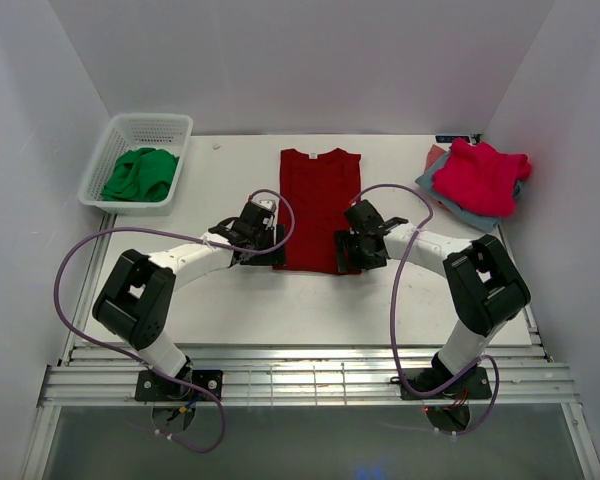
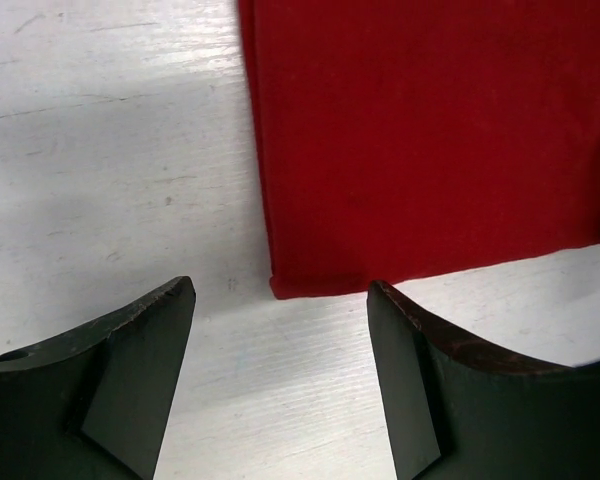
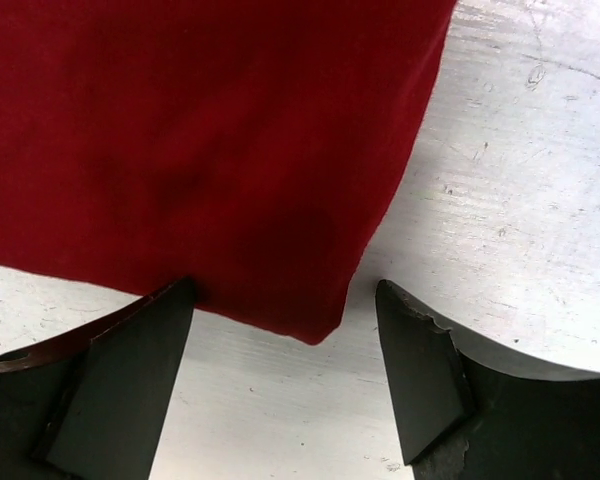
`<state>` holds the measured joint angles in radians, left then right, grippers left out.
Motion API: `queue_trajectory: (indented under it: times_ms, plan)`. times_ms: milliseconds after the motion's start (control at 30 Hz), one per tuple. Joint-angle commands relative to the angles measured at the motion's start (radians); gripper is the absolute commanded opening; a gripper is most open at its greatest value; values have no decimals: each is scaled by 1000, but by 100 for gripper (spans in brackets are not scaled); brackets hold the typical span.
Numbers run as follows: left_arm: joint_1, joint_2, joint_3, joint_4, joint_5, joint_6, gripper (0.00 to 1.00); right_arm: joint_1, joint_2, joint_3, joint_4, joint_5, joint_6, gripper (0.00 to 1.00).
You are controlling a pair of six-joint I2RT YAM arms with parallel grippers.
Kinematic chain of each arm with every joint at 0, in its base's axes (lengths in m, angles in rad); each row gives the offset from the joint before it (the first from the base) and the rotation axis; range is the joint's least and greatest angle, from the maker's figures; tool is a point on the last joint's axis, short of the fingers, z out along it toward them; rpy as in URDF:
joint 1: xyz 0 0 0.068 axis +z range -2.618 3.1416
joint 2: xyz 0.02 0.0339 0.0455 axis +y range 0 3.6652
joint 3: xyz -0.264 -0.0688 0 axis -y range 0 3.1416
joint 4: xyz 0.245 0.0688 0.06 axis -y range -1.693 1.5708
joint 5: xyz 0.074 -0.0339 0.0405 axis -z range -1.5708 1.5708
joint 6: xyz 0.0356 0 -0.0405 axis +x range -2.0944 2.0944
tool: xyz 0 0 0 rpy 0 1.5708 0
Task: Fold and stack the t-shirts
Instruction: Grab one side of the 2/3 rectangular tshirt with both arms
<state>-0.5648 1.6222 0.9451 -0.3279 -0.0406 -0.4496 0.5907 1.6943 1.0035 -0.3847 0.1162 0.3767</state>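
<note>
dark red t-shirt flat | left tool, right tool at hem corners

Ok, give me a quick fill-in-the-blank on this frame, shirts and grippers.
1. The basket holds a ____ cloth.
2. The left gripper and right gripper both have their jaws ____.
3. Each gripper is at a near ____ of the dark red shirt.
4. The pink shirt lies on the ____ arm's side of the table.
Missing words: green; open; corner; right.
</note>
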Motion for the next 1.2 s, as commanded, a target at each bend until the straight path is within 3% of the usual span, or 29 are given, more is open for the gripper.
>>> queue_trajectory:
  times_ms: [0, 1167]
  plan:
    - [6, -18, 4, 49, 74, -14, 80, 9, 4, -19, 27, -1, 21, 79]
    - [-12, 102, -32, 75, 157, -43, 74, 63, 53, -25, 44, -24, 42, 66]
